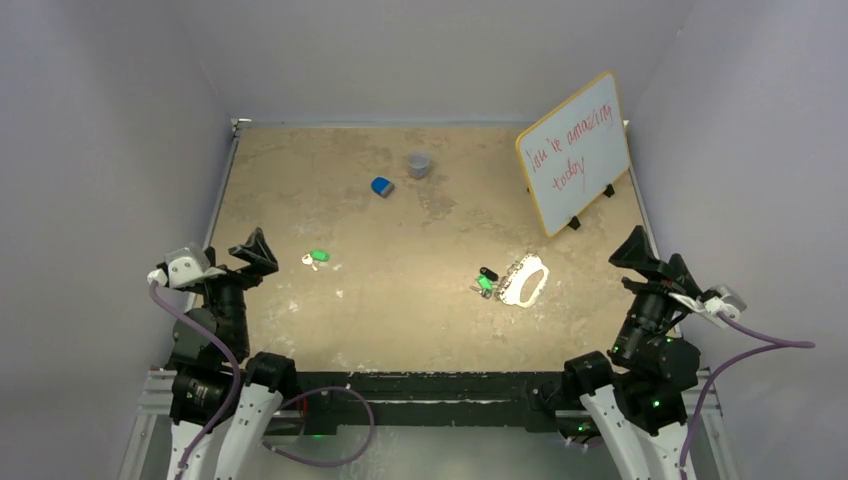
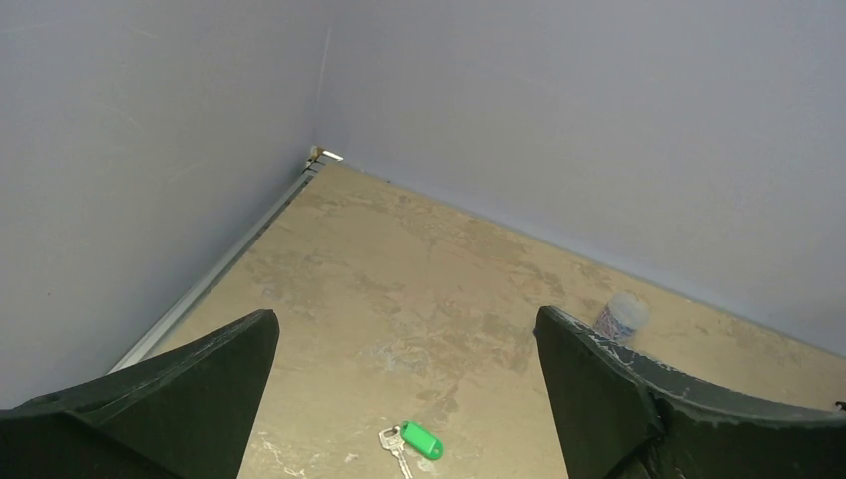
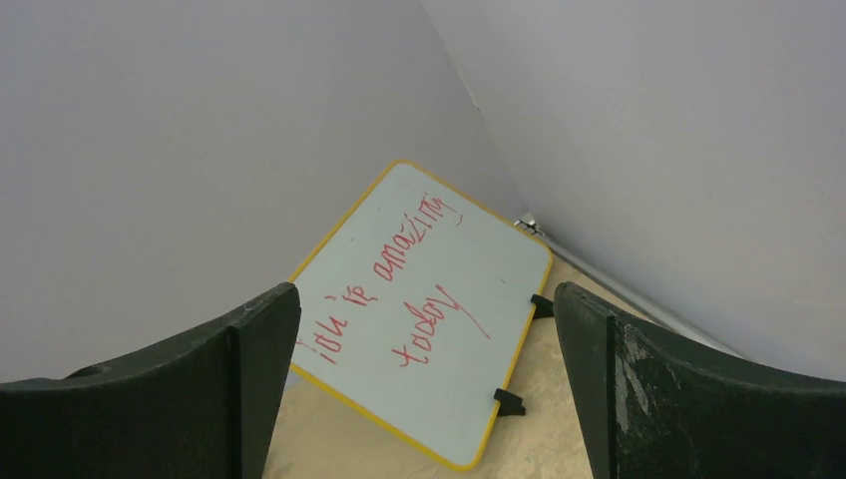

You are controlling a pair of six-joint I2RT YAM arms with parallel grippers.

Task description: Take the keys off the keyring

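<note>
Currently left tool [image 1: 262, 251] and right tool [image 1: 627, 249] spread wide, empty; green key [image 1: 317, 258] just ahead of left tool, keyring [image 1: 526, 281] left of right tool.

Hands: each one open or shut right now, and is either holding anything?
Left hand: open, holding nothing.
Right hand: open, holding nothing.

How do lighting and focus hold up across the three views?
Top external: a bright central patch nearly washes out the pale keyring. Left wrist: even light, the green-headed key sharp. Right wrist: the whiteboard writing legible, no glare.
</note>
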